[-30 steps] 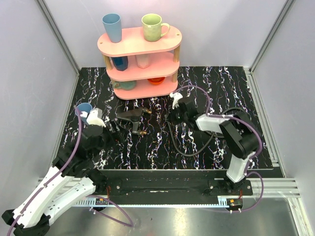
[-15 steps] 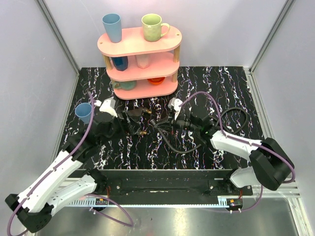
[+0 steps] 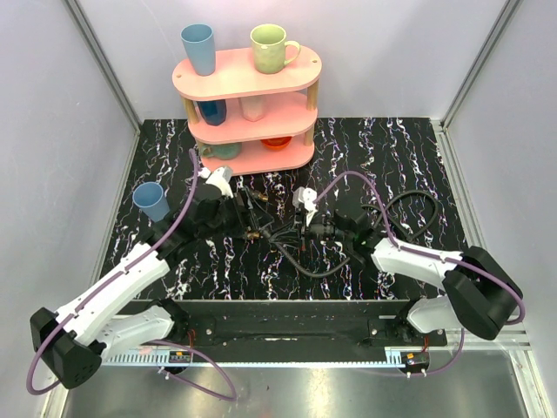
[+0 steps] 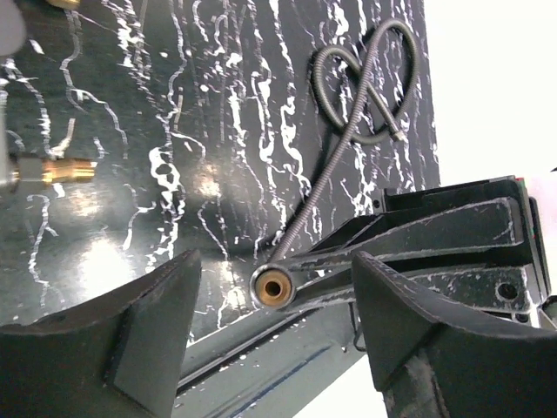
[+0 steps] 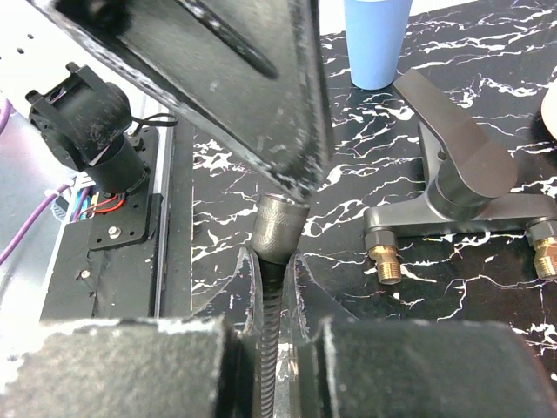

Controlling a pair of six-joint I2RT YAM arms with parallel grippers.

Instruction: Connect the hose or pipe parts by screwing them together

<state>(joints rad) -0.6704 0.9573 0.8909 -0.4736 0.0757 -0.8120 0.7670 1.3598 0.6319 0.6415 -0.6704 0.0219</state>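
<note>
In the right wrist view my right gripper is shut on the black ribbed hose, just behind its knurled end nut. That nut, brass inside, faces the left wrist camera. It sits between the fingers of my open left gripper, with a gap on each side. The rest of the hose trails back in loops across the table. The dark-grey nozzle piece lies on the table with two brass threaded ends; in the top view the left gripper hovers over it, close to the right gripper.
A pink three-tier shelf with cups stands at the back. A blue cup stands at the table's left, behind the left arm. The black base rail runs along the near edge.
My left arm has swung right, over the nozzle piece, to the hose end, and its jaws have narrowed a little. The right arm has stretched out and carried the hose end leftward.
</note>
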